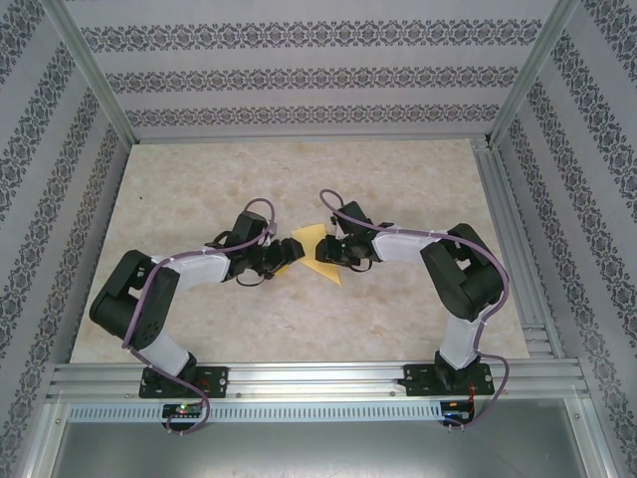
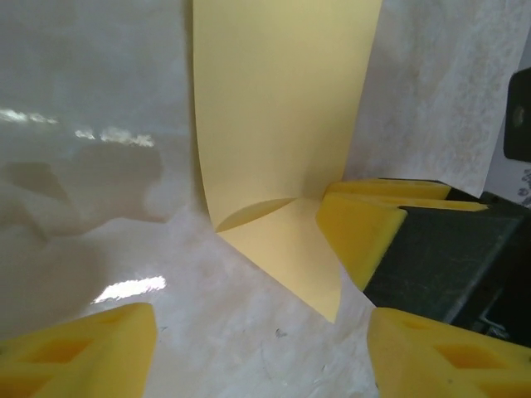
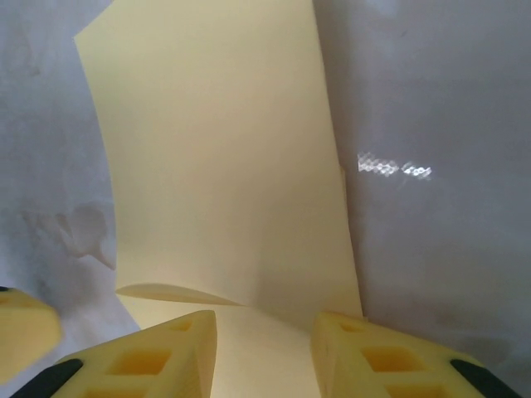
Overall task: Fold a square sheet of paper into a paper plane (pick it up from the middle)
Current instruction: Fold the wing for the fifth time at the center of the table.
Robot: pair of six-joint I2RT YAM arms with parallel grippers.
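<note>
Marble table (image 1: 199, 319), arms (image 1: 189, 269) elbowed inward (paper (image 1: 311, 239) between)

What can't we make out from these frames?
1. Top view: the paper is partly covered by the left end effector and right end effector; creases too small to read.
2. Right wrist view: whether the right end effector pinches the paper or only rests on it; contact cut off by the bottom edge.
3. Left wrist view: the paper's upper end, cut off by the top edge.
</note>
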